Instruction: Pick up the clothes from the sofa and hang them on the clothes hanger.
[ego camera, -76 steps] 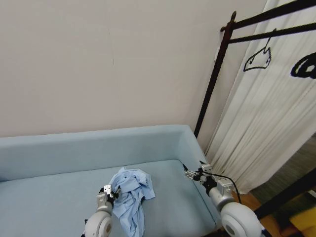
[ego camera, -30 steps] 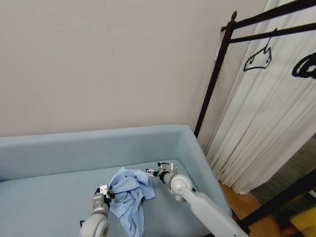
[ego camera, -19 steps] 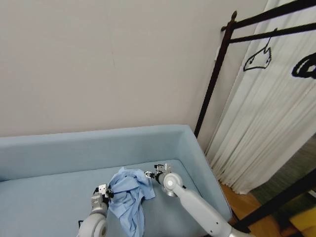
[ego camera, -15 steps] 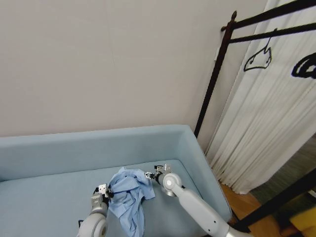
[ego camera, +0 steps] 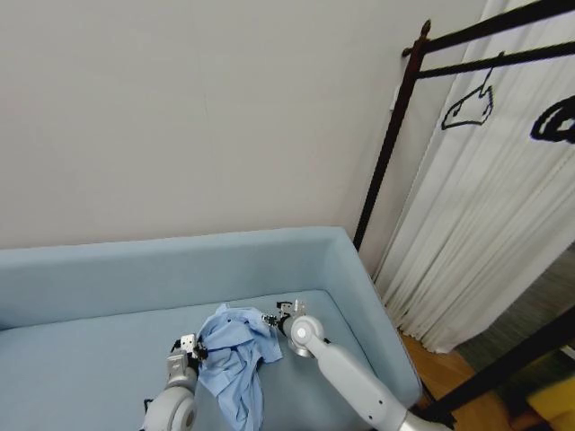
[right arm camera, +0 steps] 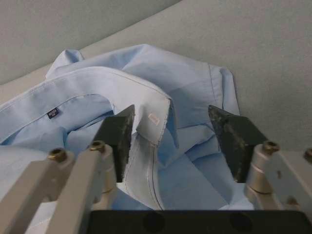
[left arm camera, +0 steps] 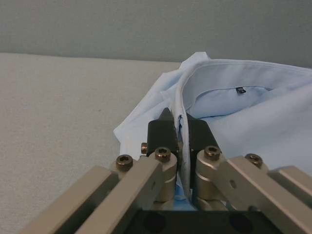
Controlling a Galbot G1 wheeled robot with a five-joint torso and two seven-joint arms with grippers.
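A crumpled light blue shirt (ego camera: pixel 235 353) lies on the pale blue sofa (ego camera: pixel 108 278) seat. My left gripper (ego camera: pixel 190 347) is at the shirt's left edge, shut on the collar band (left arm camera: pixel 181 105) of the shirt (left arm camera: pixel 253 114). My right gripper (ego camera: pixel 272 314) sits at the shirt's right side, open, its two dark fingers straddling a collar point (right arm camera: pixel 155 119) of the shirt (right arm camera: pixel 180 87). A dark clothes rack (ego camera: pixel 395 126) stands to the right of the sofa with a hanger (ego camera: pixel 467 106) on its rail.
A white curtain (ego camera: pixel 485 224) hangs behind the rack. The sofa's right arm (ego camera: pixel 359 287) lies between the shirt and the rack. A plain wall (ego camera: pixel 180 117) rises behind the sofa back. Wooden floor (ego camera: pixel 431 359) shows at the lower right.
My right arm has swung left across the seat from near the sofa's right arm to the shirt's right side. The left gripper has stayed at the shirt's left edge.
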